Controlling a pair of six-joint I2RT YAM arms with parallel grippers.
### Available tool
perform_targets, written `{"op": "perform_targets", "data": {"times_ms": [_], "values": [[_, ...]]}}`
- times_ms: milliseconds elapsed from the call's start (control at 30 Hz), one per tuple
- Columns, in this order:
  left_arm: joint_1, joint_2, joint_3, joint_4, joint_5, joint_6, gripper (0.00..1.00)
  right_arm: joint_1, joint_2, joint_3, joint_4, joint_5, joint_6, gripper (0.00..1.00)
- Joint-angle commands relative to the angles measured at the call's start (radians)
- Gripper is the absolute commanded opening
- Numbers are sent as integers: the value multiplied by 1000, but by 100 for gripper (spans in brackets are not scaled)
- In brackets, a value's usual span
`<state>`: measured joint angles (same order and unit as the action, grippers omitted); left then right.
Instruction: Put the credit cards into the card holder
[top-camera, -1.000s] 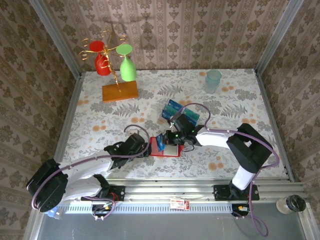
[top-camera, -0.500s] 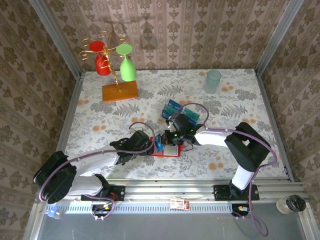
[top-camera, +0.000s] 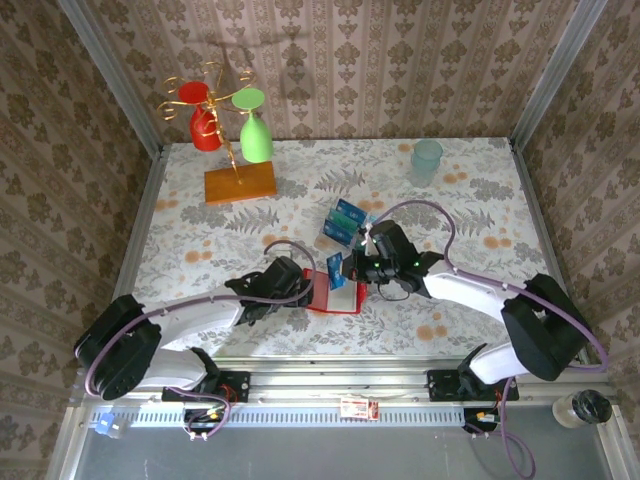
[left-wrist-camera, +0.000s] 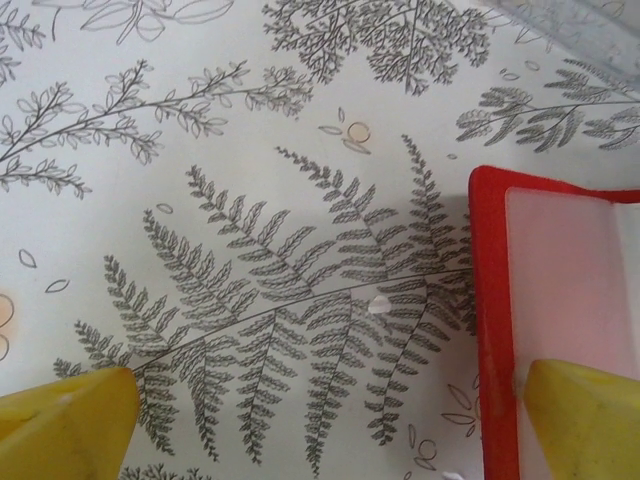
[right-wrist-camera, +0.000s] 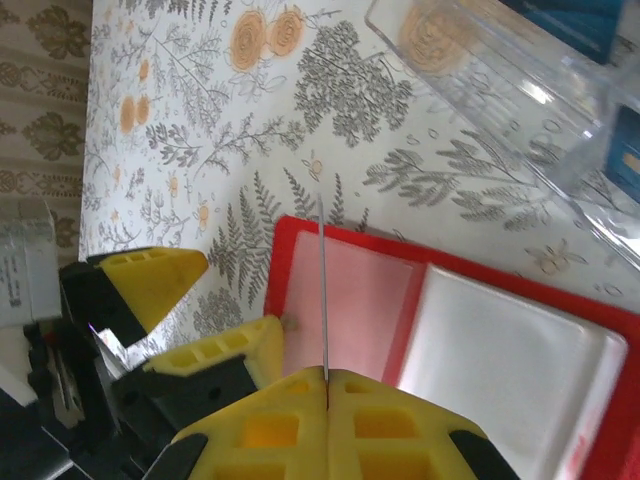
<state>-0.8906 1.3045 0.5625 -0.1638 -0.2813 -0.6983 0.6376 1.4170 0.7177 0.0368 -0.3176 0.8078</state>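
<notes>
While right jaws tight on card (top-camera: 337, 270), left jaws agape; rack (right-wrist-camera: 480, 70) beside card holder (right-wrist-camera: 470, 340).

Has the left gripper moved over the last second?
Yes. The left gripper has moved right toward the card holder, which has stayed put, and now straddles its left edge.

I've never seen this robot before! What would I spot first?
Probably the bright red holder, lying open at the near middle of the table, with the right claw pinching a blue card over it. The left claw is open at the holder's left edge. At the far left, a red glass and a green glass hang on a gold stand.
</notes>
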Motion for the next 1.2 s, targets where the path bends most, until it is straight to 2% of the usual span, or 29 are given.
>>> {"op": "perform_targets", "data": {"times_ms": [0, 300, 433, 533, 933, 1167], "values": [[-1, 28, 41, 13, 9, 44, 100, 3, -63, -73, 50, 65, 55, 0], [5, 107, 62, 14, 1, 74, 100, 38, -84, -162, 198, 85, 115, 0], [5, 101, 39, 9, -14, 62, 100, 76, -88, -161, 183, 155, 105, 3], [6, 91, 12, 15, -21, 47, 100, 80, -65, -188, 250, 152, 125, 0], [4, 78, -46, 31, -23, 11, 100, 109, 50, -239, 481, 180, 144, 0], [4, 72, -46, 31, -26, 9, 100, 109, 87, -259, 548, 197, 160, 0]]}}
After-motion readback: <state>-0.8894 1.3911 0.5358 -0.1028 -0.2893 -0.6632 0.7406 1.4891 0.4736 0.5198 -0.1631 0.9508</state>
